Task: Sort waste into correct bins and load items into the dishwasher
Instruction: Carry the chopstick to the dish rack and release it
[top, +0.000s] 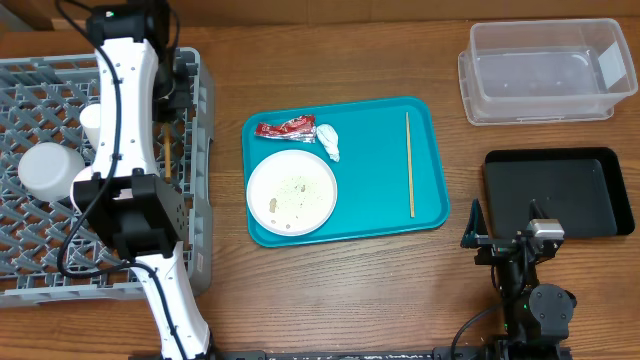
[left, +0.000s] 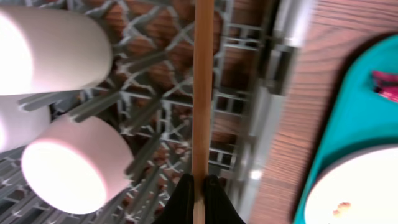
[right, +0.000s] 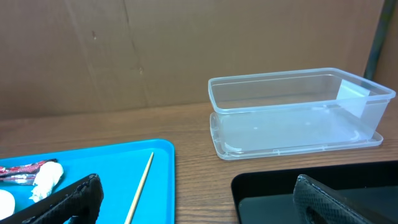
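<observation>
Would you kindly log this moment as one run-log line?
left hand: shut on thin wooden chopstick over grey lattice dish rack | right hand: open, empty | white round plate: on teal tray

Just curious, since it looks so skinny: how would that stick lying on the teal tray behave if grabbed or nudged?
The chopstick is thin and straight, so probably stiff and very light. It lies flat on the smooth tray, so a nudge would likely slide or roll it. A second chopstick looks unbent in the left gripper.
</observation>
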